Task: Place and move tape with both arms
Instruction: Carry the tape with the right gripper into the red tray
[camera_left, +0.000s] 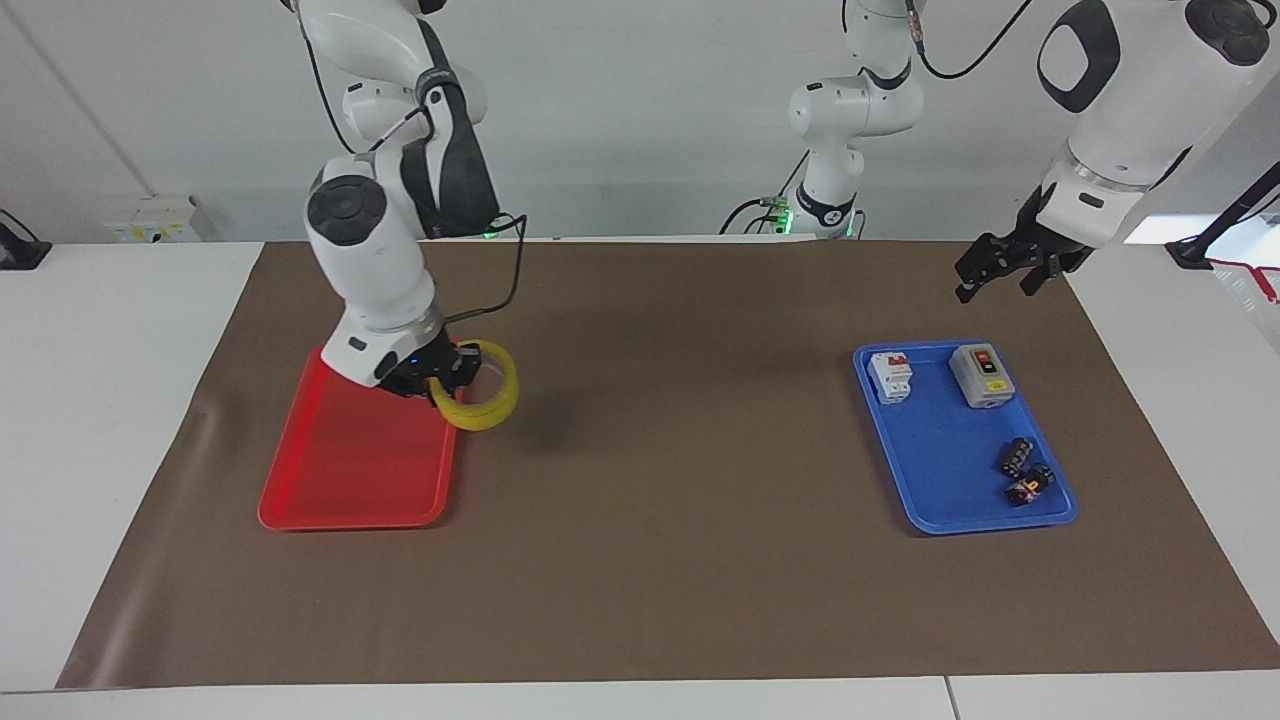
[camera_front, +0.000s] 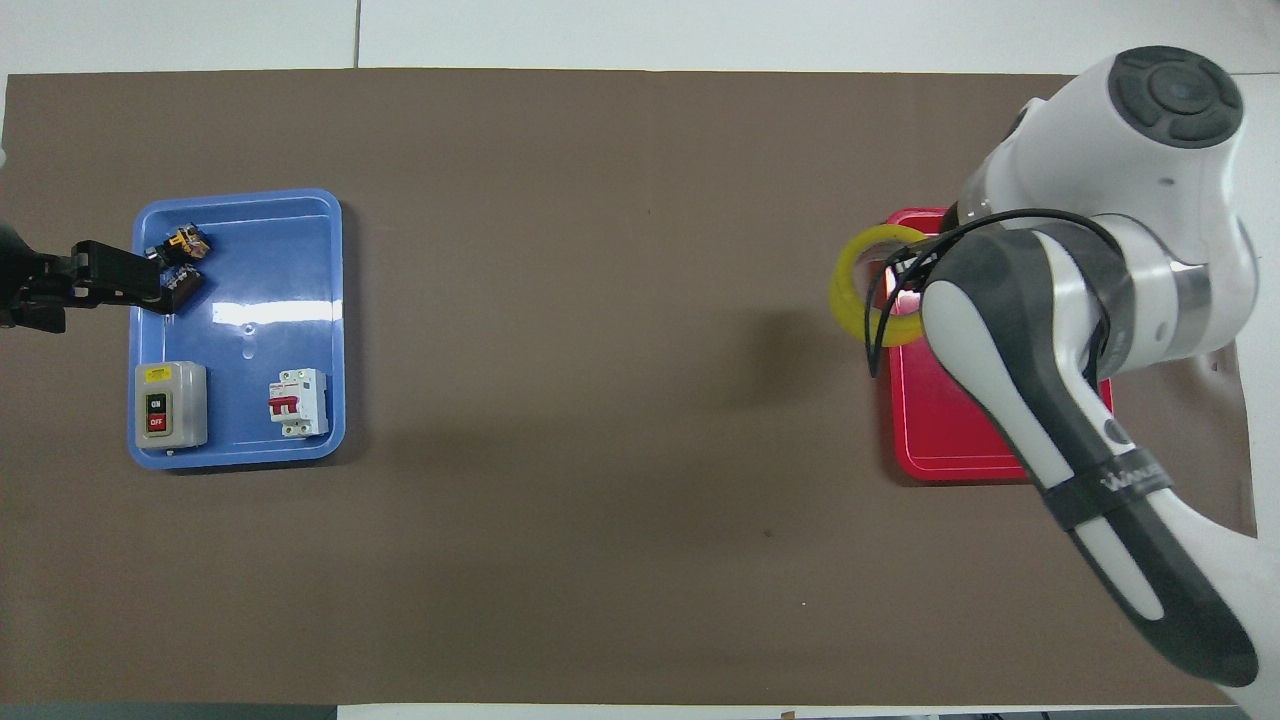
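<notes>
The yellow tape roll hangs tilted in the air in my right gripper, which is shut on its rim. It is over the edge of the red tray that lies toward the middle of the table. In the overhead view the tape shows as a ring partly under the right arm's wrist, overlapping the red tray's edge. My left gripper is open and empty, raised over the mat beside the blue tray, and waits.
The blue tray holds a white breaker, a grey switch box and two small black parts. A brown mat covers the table.
</notes>
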